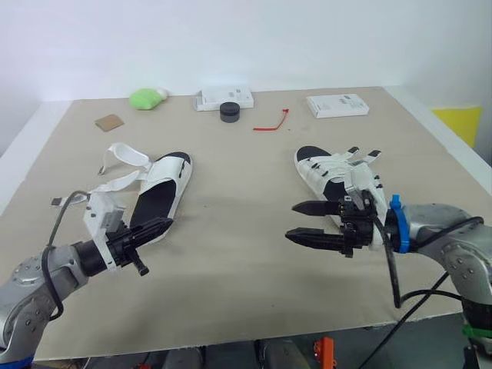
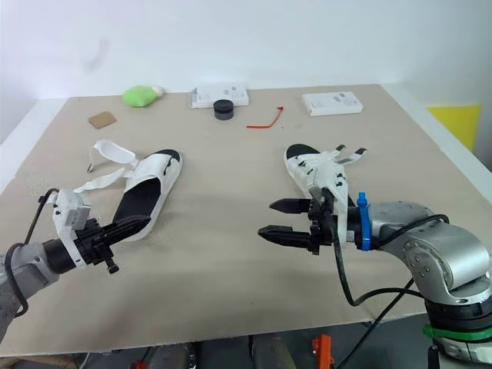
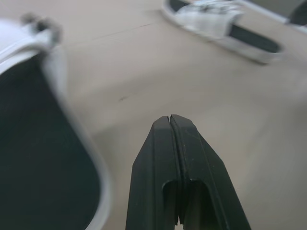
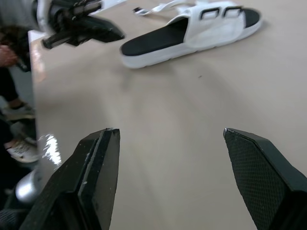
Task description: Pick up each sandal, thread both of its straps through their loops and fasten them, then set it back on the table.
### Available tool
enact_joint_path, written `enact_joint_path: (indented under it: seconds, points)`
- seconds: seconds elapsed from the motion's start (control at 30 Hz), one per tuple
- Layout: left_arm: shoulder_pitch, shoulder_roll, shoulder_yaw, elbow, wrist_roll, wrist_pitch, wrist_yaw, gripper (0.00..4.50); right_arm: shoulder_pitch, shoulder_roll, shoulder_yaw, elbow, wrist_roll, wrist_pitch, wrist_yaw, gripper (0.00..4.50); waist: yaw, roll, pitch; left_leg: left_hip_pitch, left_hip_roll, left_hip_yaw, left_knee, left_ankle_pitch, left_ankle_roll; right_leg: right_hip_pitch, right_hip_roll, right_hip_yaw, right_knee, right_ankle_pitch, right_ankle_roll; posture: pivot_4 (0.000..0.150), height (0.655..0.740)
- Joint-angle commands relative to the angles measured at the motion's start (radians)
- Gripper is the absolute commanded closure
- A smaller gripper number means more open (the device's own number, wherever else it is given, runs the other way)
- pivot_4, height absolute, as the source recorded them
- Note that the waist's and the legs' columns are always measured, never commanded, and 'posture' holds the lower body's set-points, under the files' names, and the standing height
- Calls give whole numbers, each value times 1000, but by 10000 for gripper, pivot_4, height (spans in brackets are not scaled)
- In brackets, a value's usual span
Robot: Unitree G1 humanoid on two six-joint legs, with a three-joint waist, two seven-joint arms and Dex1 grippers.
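Hovering clenched, the left claw (image 1: 157,225) hangs just beside the white, black-soled sandal (image 1: 163,188) at centre left, straps loose.
Released right claw (image 1: 292,222) hangs centre right; the left likely must open before gripping the sole's edge.

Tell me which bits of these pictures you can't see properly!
- Right sandal: its near end hides behind the right gripper in the eye views.
- Left sandal: blurred and cut off by the edge in the left wrist view.
- White box: its print is too small to read.
- Person's shoes: cut off at the edge of the right wrist view.
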Motion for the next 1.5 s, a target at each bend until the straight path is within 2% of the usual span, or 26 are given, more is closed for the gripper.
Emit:
enact_joint_path:
  seconds: [0.03, 0.1, 0.2, 0.23, 0.27, 0.37, 0.4, 0.6, 0.97, 1.2, 1.5]
  points:
    - [-19, -52, 36, -10, 57, -41, 123, 42393, -18, 19, -39, 1, 13, -27, -33, 7006, 7, -1, 0, 0, 0, 0, 0, 0, 0, 0, 0, 0, 0, 0, 0, 1500, 7400]
    - [-33, -78, 35, -5, 65, -33, 169, 37164, -19, 23, -27, 4, 7, -34, -39, 6761, 13, -1, 0, 0, 0, 0, 0, 0, 0, 0, 0, 0, 0, 0, 0, 1500, 7400]
    - [-52, -102, 16, -8, 67, -20, 203, 22716, -31, 29, -16, 14, -2, -42, -47, 6761, 13, -1, 0, 0, 0, 0, 0, 0, 0, 0, 1, 0, 0, 0, 0, 1500, 7400]
    - [-60, -106, -1, -9, 93, -19, 227, 21359, -31, 27, -18, 18, -3, -46, -47, 6761, 13, -1, 0, 0, 0, 0, 0, 0, 0, 0, 1, 0, 0, 1, 0, 1500, 7400]
    - [-67, -111, -10, -7, 101, -14, 243, 14410, -30, 24, -18, 20, -3, -48, -47, 6761, 13, -1, 0, 0, 0, 0, 0, 0, 0, 0, 1, 0, 0, 1, 0, 1500, 7400]
    - [-104, -123, -57, -2, 153, 11, 310, 2262, -24, 20, -29, 20, 2, -50, -50, 6761, 14, -1, 0, 0, 0, 0, 0, 0, 0, 0, 1, 0, 0, 1, 0, 1500, 7400]
    - [-116, -132, -62, 1, 145, 19, 316, 298, -24, 21, -30, 18, 3, -51, -53, 6761, 14, -2, 0, 0, 0, 0, 0, 0, 0, 0, 1, 0, 0, 1, 1, 1500, 7400]
    - [-229, -174, -149, 61, 222, 97, 414, 298, -10, 40, -22, 0, 1, -56, -83, 6761, 14, -2, 0, 0, 0, -1, 0, 0, 0, 0, 1, 0, 0, 3, 5, 1500, 7400]
    - [-420, -250, -268, 218, 312, 199, 454, 298, 35, 47, -44, -51, 17, -52, -136, 6761, 15, -2, 0, -2, -1, -2, 0, 0, -1, 0, 1, 0, 0, 3, 6, 1500, 7400]
    - [-541, -287, -273, 373, 396, 171, 478, 298, 26, 59, -89, -114, 68, -65, -185, 6761, 14, -2, 0, -2, -2, -3, 0, 2, -4, 0, 1, 0, 0, 4, 8, 1500, 7400]
    - [-609, -299, -323, 468, 480, 91, 425, 298, 28, 99, -93, -190, 86, -105, -267, 6761, 14, -2, 0, -2, -2, -4, 0, 5, -9, 0, 2, 0, 0, 6, 9, 1500, 7400]
